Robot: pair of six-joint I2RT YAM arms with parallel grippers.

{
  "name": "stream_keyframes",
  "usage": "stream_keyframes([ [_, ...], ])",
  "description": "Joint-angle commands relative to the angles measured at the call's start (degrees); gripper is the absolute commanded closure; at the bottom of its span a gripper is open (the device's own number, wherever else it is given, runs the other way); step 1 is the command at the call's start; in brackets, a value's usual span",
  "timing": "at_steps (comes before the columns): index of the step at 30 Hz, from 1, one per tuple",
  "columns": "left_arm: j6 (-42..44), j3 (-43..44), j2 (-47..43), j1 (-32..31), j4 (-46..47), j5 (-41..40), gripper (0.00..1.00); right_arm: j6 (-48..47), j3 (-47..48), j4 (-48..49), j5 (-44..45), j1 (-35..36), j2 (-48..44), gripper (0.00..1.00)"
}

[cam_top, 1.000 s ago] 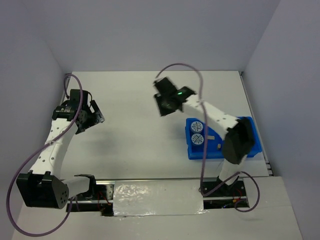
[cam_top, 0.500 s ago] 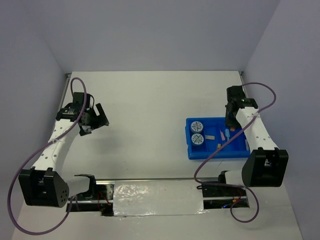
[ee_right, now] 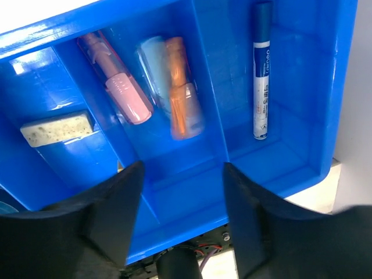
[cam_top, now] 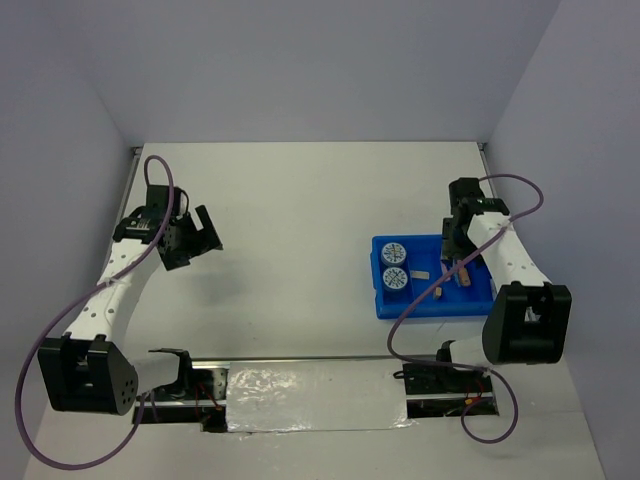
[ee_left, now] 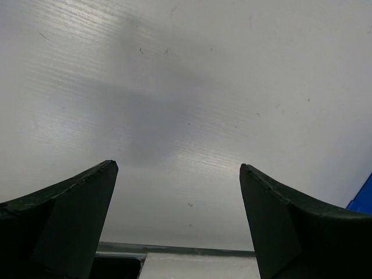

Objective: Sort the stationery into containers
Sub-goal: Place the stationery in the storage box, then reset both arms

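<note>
The blue tray (cam_top: 386,306) sits at the right of the table with two blue-white tape rolls (cam_top: 393,252) in its left compartment and a tan block (cam_top: 420,274) beside them. My right gripper (cam_top: 455,242) hovers over the tray's far right part, open and empty. In the right wrist view my right gripper (ee_right: 181,166) is over the tray (ee_right: 58,29). Below it lie a pink bar (ee_right: 123,93), a light-blue bar (ee_right: 152,67) and an orange bar (ee_right: 181,87), a blue-capped white pen (ee_right: 261,70) and a speckled tan block (ee_right: 57,128). My left gripper (cam_top: 200,235) is open and empty over bare table at the left.
In the left wrist view my left gripper (ee_left: 177,165) sees white table, with a corner of the blue tray (ee_left: 363,199) at the right edge and the table's front edge at the bottom. Grey walls close the table at the back and both sides. Cables loop from both arms.
My right arm has swung from the middle of the table to above the tray's right part and dropped slightly. My left gripper has shifted a little to the right.
</note>
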Motion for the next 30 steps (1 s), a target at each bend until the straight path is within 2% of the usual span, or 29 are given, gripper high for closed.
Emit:
stream_keyframes([
  [1,0.6,1.0,0.2,0.1,0.6,0.6,0.01,0.2,1.1,-0.7,-0.2,-0.3,-1.1,0.34],
  [2,0.6,1.0,0.2,0.1,0.6,0.6,0.01,0.2,1.1,-0.8,-0.5,-0.3,-1.3,0.31],
  [6,1.0,2.6,0.8,0.1,-0.5,0.3,0.01,0.7,2.9,-1.6,-3.4,-0.3,-3.0,0.3],
  [9,2.0,7.5,2.2,0.1,-3.1,-3.5,0.01,1.0,9.0,-3.0,-8.3,-0.2,-8.7,0.29],
  [10,2.2,9.6,2.8,0.0,-4.1,-5.8,0.01,0.6,13.7,-3.5,-8.8,-0.2,-10.6,0.09],
  [11,2.8,11.6,4.3,-0.4,-5.2,-7.3,0.01,0.3,16.3,-4.6,-9.2,-0.3,-12.2,0.0],
  [13,3.1,19.9,5.9,-1.5,-9.1,-13.1,0.01,-0.1,24.1,-5.7,-9.6,-0.1,-17.2,0.0],
  [16,4.2,31.4,8.0,-4.6,-12.8,-20.6,0.01,3.2,30.3,-8.1,-9.8,0.5,-23.1,0.0],
  [20,8.5,42.2,6.6,-9.0,-11.9,-24.0,0.01,5.9,33.4,-11.7,-9.9,0.9,-30.9,0.0],
  [22,10.1,42.6,2.8,-10.5,-8.6,-25.6,0.01,7.1,36.1,-14.1,-7.5,2.0,-32.9,0.0],
  [25,12.1,38.9,-4.1,-11.5,-5.2,-28.3,0.01,7.3,39.4,-18.5,-2.6,2.2,-37.5,0.0],
  [27,9.9,33.0,-7.1,-11.5,-4.7,-32.6,0.01,8.1,41.3,-21.5,-0.2,3.8,-41.0,0.0],
  [30,7.1,23.7,-13.1,-11.6,-4.7,-32.0,0.01,6.5,40.8,-22.0,-0.9,4.6,-46.5,0.0],
])
